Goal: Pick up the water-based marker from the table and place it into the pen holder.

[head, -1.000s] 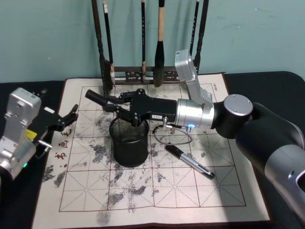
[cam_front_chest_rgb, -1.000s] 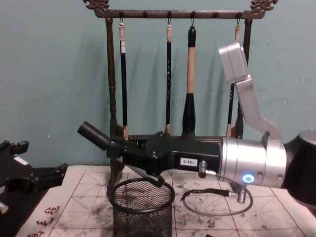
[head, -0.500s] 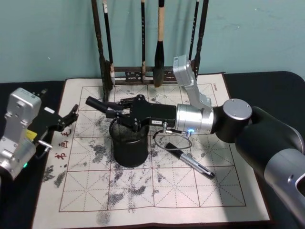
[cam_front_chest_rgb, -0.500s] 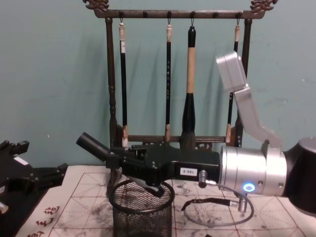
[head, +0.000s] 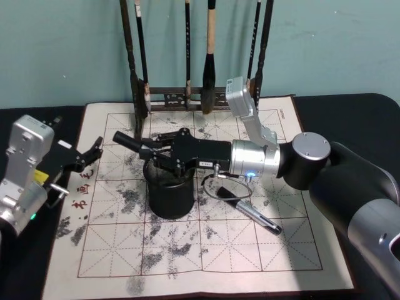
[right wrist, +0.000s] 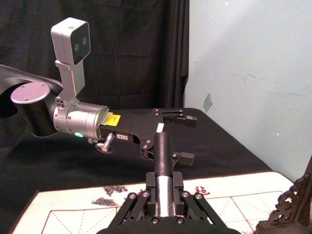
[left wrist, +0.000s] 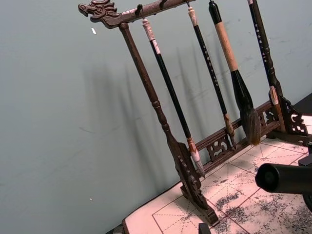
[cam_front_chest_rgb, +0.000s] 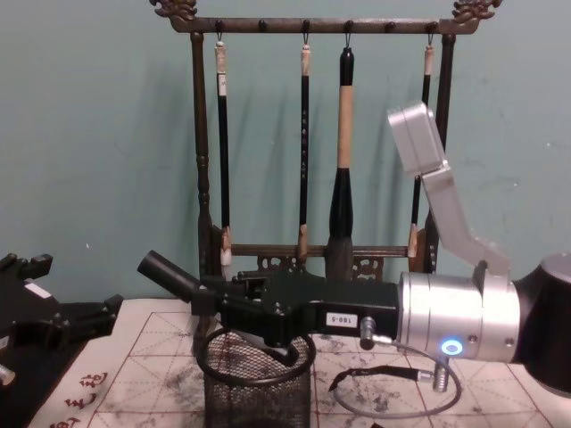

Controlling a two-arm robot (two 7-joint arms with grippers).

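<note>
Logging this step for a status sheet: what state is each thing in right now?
pen holder: upright on the mat.
water-based marker: gripped, tilted, above the pen holder.
right gripper: shut on the marker.
second marker: lying on the mat.
left gripper: open, parked at the left.
calligraphy brushes: hanging from the rack.

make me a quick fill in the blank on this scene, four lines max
1. The right gripper is shut on a ____ marker.
2. The left gripper, parked at the left edge of the mat, is ____.
3. The brush rack holds ____ hanging brushes.
4. A second marker lies on the mat on the robot's ____ of the pen holder.
Missing words: black; open; four; right.
</note>
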